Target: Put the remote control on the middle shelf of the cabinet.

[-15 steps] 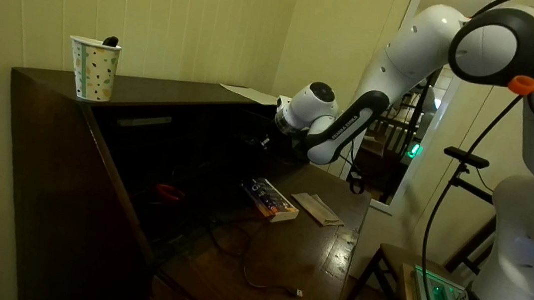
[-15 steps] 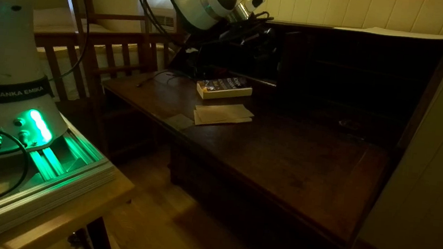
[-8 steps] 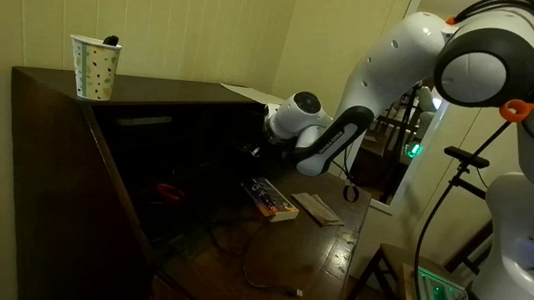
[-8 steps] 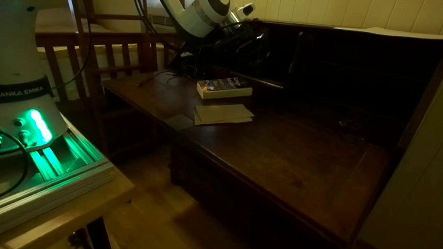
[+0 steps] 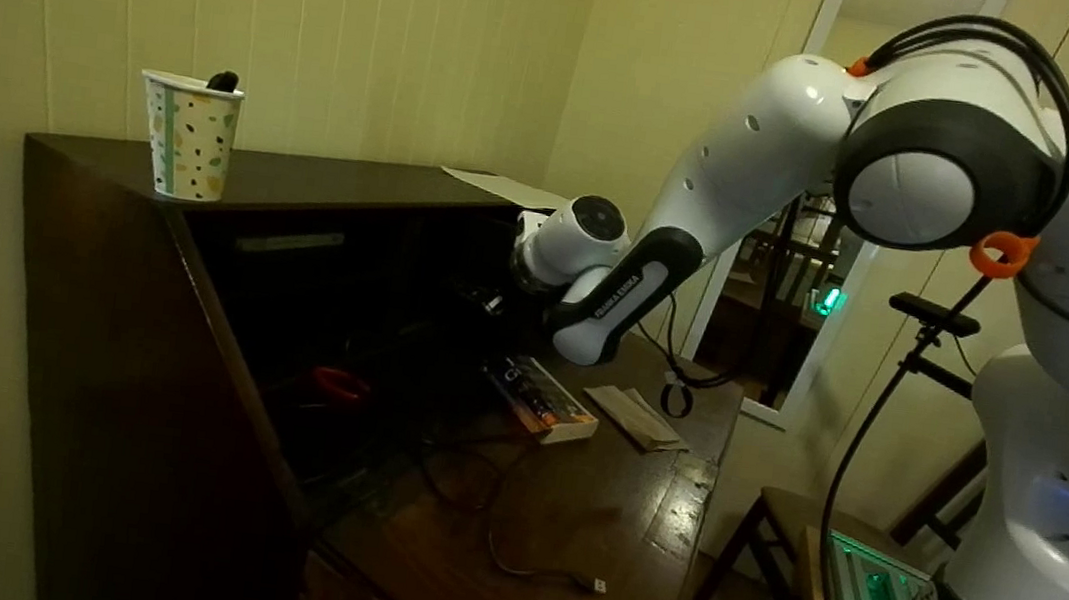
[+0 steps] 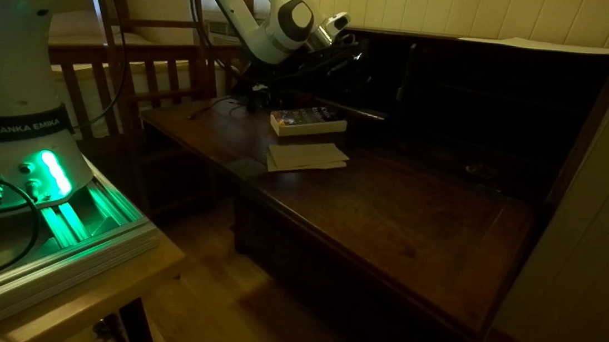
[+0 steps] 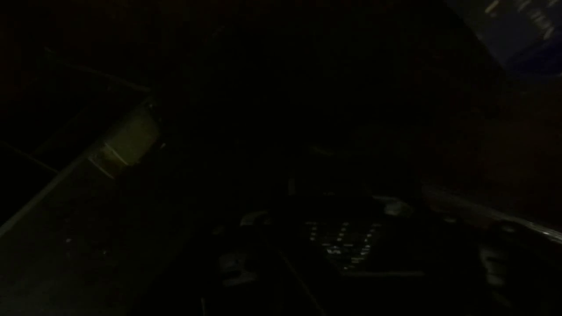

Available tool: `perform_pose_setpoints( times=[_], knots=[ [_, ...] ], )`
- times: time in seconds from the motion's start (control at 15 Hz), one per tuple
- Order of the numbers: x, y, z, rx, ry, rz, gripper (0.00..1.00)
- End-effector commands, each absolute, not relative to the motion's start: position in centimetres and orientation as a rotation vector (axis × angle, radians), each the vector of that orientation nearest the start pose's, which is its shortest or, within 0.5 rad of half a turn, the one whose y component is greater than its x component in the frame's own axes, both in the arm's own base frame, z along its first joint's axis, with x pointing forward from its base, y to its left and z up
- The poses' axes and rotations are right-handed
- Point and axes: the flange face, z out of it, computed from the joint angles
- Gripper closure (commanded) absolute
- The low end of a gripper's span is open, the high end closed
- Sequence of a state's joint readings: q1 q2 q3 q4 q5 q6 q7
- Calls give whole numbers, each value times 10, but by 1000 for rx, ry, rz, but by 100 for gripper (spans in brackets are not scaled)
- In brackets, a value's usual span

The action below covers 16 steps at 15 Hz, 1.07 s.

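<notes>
The dark brown cabinet (image 5: 109,322) shows in both exterior views with its fold-out desk board (image 6: 416,226); its shelved inside is very dark. My gripper (image 5: 475,295) is at the cabinet's opening, above the book, and shows dimly in an exterior view (image 6: 355,67). In the very dark wrist view, the black remote control (image 7: 342,241) with rows of pale button marks lies between the two fingertips of the gripper (image 7: 324,212), which appear open. The remote control cannot be made out in the exterior views. The shelves near the gripper are mostly hidden in shadow.
A book (image 5: 543,402), folded paper (image 5: 637,417) and a cable (image 5: 504,563) lie on the desk board. A red-handled thing (image 5: 341,386) lies inside. A paper cup (image 5: 193,140) stands on top. A shelf edge (image 6: 360,111) and upright divider (image 6: 406,74) are near the gripper.
The arm and gripper have moved lower and further left in both exterior views, over about one second. The book, papers, cable and cup have not moved.
</notes>
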<state>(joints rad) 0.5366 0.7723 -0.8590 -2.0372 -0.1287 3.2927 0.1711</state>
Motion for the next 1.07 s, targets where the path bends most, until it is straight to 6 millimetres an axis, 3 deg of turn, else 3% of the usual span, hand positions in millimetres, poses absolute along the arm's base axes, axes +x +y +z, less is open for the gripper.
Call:
perform_pose_setpoints(
  times=[0.0,0.07,0.13,0.67,1.0],
  knots=[
    [628,-138,245,2464,14,827,39],
    [628,-137,244,2465,16,825,39],
    [628,-138,244,2446,8,866,64],
    [664,-154,224,2481,-4,933,64],
    [694,-157,229,2420,62,983,64]
  ],
)
